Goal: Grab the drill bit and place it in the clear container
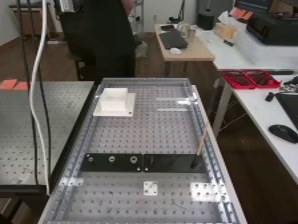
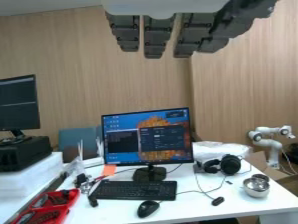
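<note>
Hand point(image 2: 158, 37) open in wrist view, fingers straight, nothing gripped. Drill bit not identifiable for certain. In high view, thin brown stick point(image 1: 202, 140) with dark lower end, tilted, at right end of right-hand black plate point(image 1: 169, 163). Left-hand black plate point(image 1: 101, 166) just beside, three round fittings point(image 1: 112, 159) on it. See-through piece point(image 1: 185, 102) with glare at far right of perforated bench point(image 1: 126, 195), maybe clear container, can't tell. White block point(image 1: 114, 99) on white base point(image 1: 123, 113), far left. Small white plate point(image 1: 150, 188) nearer than black plates.
</note>
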`<control>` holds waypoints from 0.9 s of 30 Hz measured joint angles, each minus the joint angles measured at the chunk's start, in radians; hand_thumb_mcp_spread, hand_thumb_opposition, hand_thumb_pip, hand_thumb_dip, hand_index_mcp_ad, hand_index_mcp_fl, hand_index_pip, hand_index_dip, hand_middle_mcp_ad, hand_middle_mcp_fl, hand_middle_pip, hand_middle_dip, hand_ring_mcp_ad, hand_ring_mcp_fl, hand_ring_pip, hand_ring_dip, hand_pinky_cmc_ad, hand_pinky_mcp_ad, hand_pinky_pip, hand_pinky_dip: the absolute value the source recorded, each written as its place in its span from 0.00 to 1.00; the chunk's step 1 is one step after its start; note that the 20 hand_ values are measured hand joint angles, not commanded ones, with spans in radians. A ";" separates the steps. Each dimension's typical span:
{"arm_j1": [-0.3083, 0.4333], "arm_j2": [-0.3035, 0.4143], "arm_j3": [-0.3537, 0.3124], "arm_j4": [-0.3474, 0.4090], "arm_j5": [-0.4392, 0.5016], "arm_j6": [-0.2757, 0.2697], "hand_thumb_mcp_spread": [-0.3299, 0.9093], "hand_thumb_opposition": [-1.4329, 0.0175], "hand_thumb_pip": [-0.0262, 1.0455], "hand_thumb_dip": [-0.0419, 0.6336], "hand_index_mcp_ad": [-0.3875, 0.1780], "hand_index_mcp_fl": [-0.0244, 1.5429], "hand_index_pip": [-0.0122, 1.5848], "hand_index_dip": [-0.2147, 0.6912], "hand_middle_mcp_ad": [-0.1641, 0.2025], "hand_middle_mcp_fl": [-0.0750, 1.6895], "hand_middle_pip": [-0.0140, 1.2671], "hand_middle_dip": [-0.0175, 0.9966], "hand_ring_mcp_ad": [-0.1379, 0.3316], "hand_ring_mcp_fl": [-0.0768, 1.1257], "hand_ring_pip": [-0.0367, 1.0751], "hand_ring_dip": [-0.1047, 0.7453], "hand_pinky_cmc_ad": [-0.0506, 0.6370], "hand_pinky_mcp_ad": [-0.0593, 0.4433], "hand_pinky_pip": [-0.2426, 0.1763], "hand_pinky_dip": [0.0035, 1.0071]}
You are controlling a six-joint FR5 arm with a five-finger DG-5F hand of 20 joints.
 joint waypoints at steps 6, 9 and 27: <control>0.000 0.002 -0.002 0.000 -0.001 -0.001 0.33 0.78 0.13 0.07 0.65 0.02 0.03 0.18 0.40 0.05 0.08 0.03 0.38 0.08 0.06 0.09 0.21 0.10 0.55 0.08; 0.000 0.004 -0.003 0.001 -0.002 -0.001 0.35 0.65 0.13 0.07 0.65 0.04 0.04 0.16 0.40 0.05 0.10 0.03 0.47 0.08 0.10 0.08 0.31 0.18 0.51 0.13; 0.002 0.012 -0.012 0.005 0.009 -0.001 0.35 0.52 0.15 0.07 0.74 0.06 0.07 0.12 0.55 0.06 0.13 0.02 0.68 0.07 0.13 0.06 0.58 0.42 0.43 0.19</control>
